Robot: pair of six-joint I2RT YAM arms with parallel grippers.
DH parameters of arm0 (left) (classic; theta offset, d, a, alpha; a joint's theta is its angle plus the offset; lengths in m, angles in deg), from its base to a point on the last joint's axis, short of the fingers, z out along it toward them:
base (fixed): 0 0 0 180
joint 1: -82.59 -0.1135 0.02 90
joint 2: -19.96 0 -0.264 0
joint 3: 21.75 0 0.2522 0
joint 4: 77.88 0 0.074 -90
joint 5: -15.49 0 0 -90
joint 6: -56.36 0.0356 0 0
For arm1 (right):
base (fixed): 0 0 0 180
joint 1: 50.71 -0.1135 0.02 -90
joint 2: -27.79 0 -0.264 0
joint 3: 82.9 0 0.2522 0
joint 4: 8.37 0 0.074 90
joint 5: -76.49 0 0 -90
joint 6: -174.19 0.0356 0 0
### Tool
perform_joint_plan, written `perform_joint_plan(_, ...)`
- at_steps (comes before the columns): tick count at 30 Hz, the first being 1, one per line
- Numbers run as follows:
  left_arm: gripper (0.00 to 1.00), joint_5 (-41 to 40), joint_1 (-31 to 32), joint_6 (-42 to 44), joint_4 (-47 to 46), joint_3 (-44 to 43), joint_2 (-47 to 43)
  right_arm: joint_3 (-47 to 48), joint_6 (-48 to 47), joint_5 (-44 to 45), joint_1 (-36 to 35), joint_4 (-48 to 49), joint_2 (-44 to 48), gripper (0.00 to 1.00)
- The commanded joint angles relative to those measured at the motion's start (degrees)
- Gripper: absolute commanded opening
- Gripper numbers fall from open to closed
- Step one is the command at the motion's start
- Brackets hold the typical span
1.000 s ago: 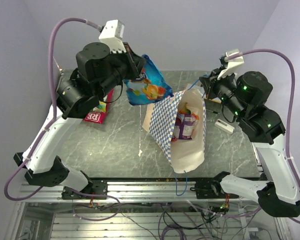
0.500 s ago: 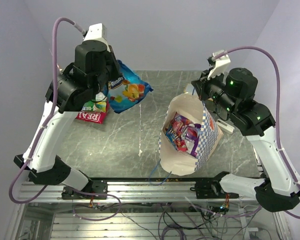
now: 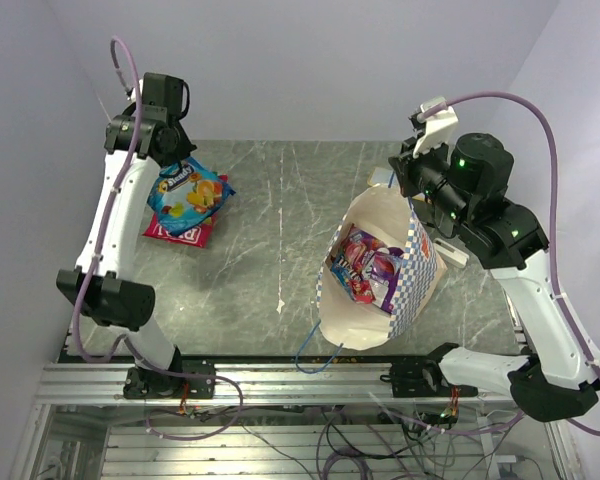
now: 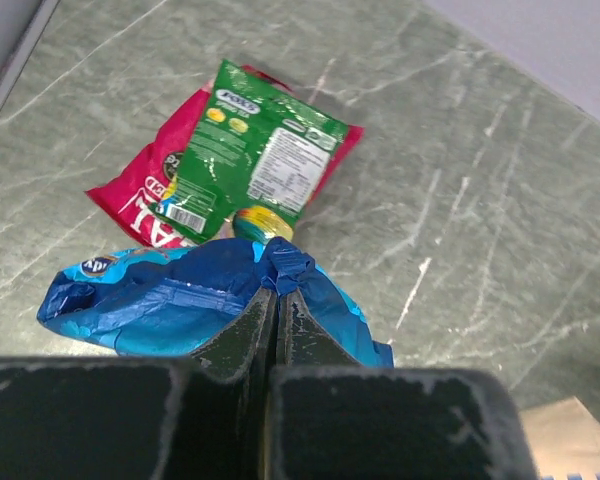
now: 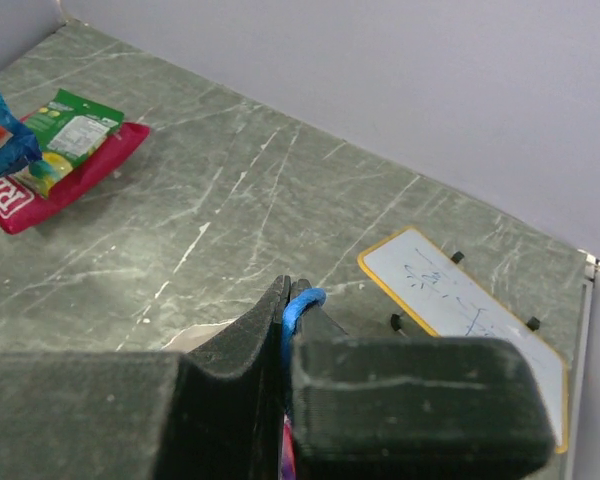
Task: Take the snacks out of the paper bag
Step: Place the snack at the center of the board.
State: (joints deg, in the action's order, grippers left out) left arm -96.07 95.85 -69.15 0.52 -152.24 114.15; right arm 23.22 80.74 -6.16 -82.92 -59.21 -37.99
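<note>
From above, a loop of thin blue cord (image 3: pixel 317 352) trails from the near end of the paper bag (image 3: pixel 352 325). The bag hangs open from the right gripper right of centre, its cream inside facing up. Purple and pink packets (image 3: pixel 365 265) lie inside it. At the bag's far rim the right arm's wrist hides its fingers in this view. The right wrist camera fills that in: the right gripper (image 5: pixel 288 295) is pinched tight on the bag's other cord handle (image 5: pixel 302 300). Beyond it a white card with a yellow edge (image 5: pixel 450 295) lies flat on the table.

At the far left, the left gripper (image 4: pixel 277 297) is clamped on the crimped edge of a blue packet (image 4: pixel 195 295). That packet is out of the bag and hanging from the fingers. The overhead view shows only the blue packet covering most of a red packet (image 3: pixel 180 232). The left wrist camera shows more: a green packet (image 4: pixel 260 150) lies on top of the red one, and both are flat on the table. Whether the blue packet touches them cannot be told.
</note>
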Motion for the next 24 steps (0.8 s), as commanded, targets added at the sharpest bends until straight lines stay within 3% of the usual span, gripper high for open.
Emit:
perform_joint_plan(1,0.07,3.83,-3.97,-3.99,-5.41,-0.06,2.43,2.51,-3.39,1.86,-0.05,5.5,0.12,0.0)
perform_joint_plan(11,0.07,7.33,-9.91,-4.56,-9.31,-1.12,13.75,3.31,-3.68,2.71,-0.05,4.85,-0.56,0.0)
perform_joint_plan(24,0.07,-0.36,-11.64,-0.84,-15.78,-6.91,25.46,3.58,-3.85,2.91,0.04,5.51,-2.65,0.0)
